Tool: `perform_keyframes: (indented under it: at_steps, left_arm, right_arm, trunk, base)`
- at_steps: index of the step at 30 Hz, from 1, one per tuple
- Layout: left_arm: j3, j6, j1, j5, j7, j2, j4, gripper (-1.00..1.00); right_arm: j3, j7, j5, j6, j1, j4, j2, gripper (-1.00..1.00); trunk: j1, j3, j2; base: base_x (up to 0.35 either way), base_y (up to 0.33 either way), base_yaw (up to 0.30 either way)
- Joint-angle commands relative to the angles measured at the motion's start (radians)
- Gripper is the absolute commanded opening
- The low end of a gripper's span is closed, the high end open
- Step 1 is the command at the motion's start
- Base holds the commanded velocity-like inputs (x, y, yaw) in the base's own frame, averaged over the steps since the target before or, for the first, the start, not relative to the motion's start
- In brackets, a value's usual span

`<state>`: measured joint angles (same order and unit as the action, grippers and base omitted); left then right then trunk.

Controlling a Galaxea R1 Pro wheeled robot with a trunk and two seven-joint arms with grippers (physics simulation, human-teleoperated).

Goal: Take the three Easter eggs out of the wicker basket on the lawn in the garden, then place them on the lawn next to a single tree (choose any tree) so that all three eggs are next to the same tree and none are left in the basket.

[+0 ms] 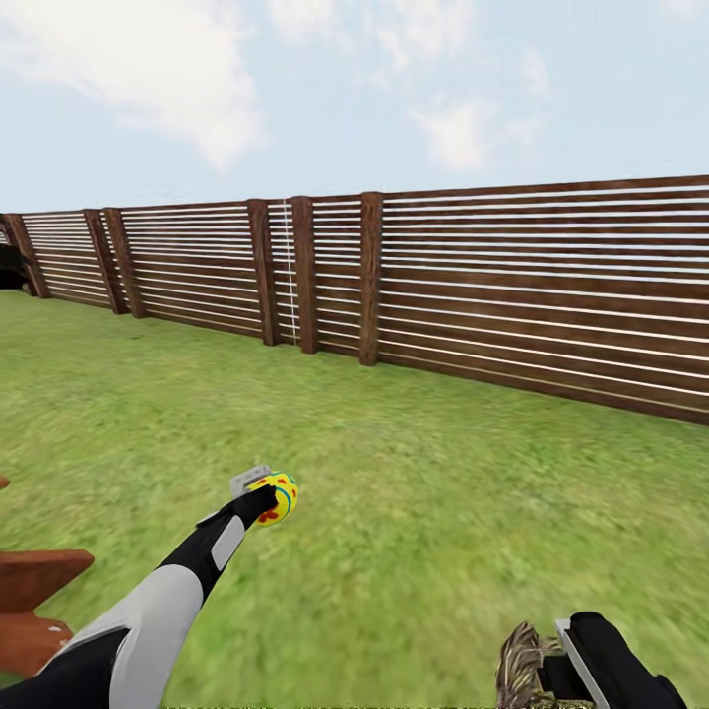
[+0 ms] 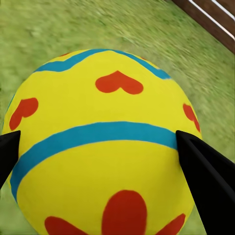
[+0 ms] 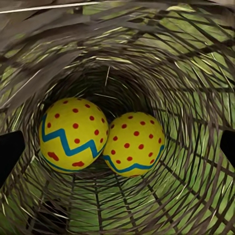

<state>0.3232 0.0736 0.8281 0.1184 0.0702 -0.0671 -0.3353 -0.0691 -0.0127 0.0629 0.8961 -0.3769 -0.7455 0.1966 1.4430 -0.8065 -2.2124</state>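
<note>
My left gripper (image 1: 264, 502) is shut on a yellow Easter egg (image 1: 280, 496) with blue bands and red hearts, held above the lawn (image 1: 423, 512). Up close, the same egg (image 2: 105, 147) sits between the two black fingers (image 2: 203, 171). My right gripper (image 1: 591, 665) is at the wicker basket (image 1: 519, 665) near my lower right. Its view looks down inside the basket (image 3: 186, 73), where two more eggs lie side by side: one with a blue zigzag (image 3: 73, 134), one with red dots (image 3: 133, 144). The right gripper (image 3: 117, 147) is open, fingertips wide apart. The tree is out of view.
A brown horizontal-slat fence (image 1: 443, 286) runs across the far side of the garden. A reddish wooden piece of furniture (image 1: 30, 591) stands close at my left. Something dark (image 1: 10, 266) sits at the fence's far left end. Open grass stretches ahead.
</note>
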Motion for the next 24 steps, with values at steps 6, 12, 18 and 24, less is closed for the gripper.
perform_keyframes:
  at_steps: [6,12,18,24]
  left_arm:
    - [0.005,0.007,0.000,0.010,0.005,-0.002,-0.002,-1.00]
    - [0.005,0.007,0.000,0.010,0.005,-0.002,-0.002,-1.00]
    - [0.004,0.006,0.000,0.010,0.005,-0.007,0.012,-1.00]
    - [0.005,0.006,0.000,-0.030,0.005,-0.008,0.019,-1.00]
  right_arm:
    - [-0.003,-0.003,0.006,0.004,0.000,-0.002,0.000,1.00]
    - [-0.002,-0.003,0.006,0.004,0.000,-0.002,0.000,1.00]
    - [-0.008,-0.003,0.005,0.004,0.000,-0.001,0.000,1.00]
    - [-0.014,-0.003,0.003,0.004,0.000,-0.003,0.029,1.00]
  trunk:
    - [0.023,-0.020,-0.043]
    - [0.046,-0.039,-0.085]
    - [0.069,-0.058,-0.127]
    - [0.092,-0.076,-0.169]
  base:
    - [0.000,0.000,0.000]
    - [0.000,0.000,0.000]
    - [0.000,0.000,0.000]
    - [0.000,0.000,0.000]
